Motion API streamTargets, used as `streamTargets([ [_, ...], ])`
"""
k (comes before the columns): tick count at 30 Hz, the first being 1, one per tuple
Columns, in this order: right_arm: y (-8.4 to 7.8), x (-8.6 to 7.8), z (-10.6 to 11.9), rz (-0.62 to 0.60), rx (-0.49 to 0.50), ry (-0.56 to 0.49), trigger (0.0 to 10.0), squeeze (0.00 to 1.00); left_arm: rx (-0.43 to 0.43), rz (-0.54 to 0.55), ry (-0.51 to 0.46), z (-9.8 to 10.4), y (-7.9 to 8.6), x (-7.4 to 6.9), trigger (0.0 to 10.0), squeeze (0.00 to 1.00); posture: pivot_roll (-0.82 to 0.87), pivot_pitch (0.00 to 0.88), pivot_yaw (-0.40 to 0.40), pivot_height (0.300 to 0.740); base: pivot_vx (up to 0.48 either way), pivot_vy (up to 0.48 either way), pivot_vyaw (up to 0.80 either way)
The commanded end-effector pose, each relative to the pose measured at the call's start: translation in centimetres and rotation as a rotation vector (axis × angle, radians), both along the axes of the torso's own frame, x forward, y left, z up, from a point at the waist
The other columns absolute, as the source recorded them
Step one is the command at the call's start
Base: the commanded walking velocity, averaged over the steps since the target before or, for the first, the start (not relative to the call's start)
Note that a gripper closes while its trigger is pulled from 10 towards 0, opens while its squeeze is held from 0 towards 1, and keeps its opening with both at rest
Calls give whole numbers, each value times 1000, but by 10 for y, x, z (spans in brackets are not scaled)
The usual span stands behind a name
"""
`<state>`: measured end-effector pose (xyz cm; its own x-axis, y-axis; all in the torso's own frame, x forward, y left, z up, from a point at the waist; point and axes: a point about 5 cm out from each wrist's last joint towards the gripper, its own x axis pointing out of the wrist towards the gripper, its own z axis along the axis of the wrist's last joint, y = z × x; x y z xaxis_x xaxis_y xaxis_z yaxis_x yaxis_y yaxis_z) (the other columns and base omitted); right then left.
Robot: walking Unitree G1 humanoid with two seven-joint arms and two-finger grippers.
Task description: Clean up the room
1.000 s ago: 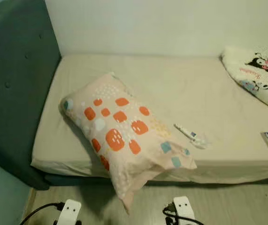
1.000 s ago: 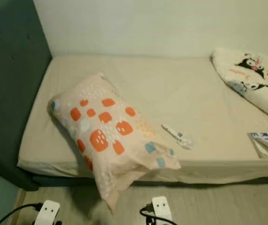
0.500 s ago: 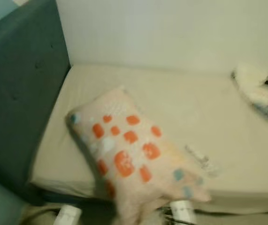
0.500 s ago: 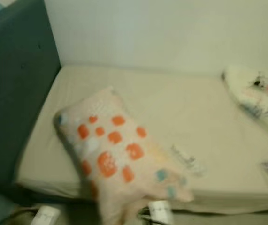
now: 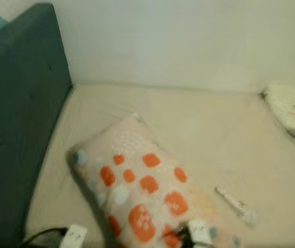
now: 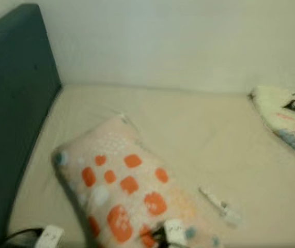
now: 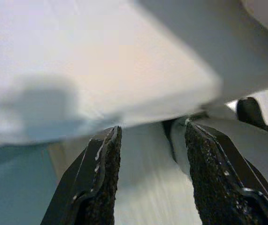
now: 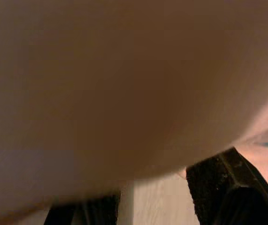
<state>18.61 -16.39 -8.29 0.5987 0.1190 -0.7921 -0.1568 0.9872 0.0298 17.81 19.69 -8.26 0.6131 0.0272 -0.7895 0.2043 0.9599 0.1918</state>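
Observation:
A peach pillow (image 5: 137, 191) with orange and blue spots lies aslant on the beige bed (image 5: 199, 129), its lower end over the front edge. Beside it on the sheet lies a small white tube (image 5: 235, 204). My left arm's white wrist block (image 5: 75, 235) shows low by the bed's front corner; my right arm's wrist block (image 5: 199, 231) is in front of the pillow's lower end. In the left wrist view my left gripper (image 7: 152, 127) is open under the pale bed edge. In the right wrist view my right gripper (image 8: 157, 187) is open, with pillow cloth close over it.
A dark teal headboard (image 5: 18, 113) rises at the bed's left end. A white wall (image 5: 178, 41) runs behind the bed. A white blanket with a cartoon print (image 5: 292, 111) lies at the right end of the bed.
The camera has moved in toward the bed, so the whole scene has slid down in the picture and the floor has dropped out. The pillow and tube lie as before.

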Motion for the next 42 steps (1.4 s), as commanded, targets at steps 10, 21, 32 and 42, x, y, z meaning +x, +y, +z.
streamTargets([
  [10,-3,-6,-3,-9,-4,23,10000,0,-13,-6,24,-4,-4,-8,10000,0,34,20,11,740,0,0,0],
  [21,-4,-6,-3,-16,-3,24,10000,0,-16,-6,21,-4,-4,-8,10000,0,30,25,13,740,0,0,0],
  [32,-5,-7,-3,-16,-8,28,10000,0,-24,0,29,-5,-5,-11,10000,0,30,28,10,740,-236,0,0],
  [42,-5,-8,-4,-14,-10,31,10000,0,-27,5,29,-6,-5,-11,10000,0,29,29,9,740,-405,0,0],
])
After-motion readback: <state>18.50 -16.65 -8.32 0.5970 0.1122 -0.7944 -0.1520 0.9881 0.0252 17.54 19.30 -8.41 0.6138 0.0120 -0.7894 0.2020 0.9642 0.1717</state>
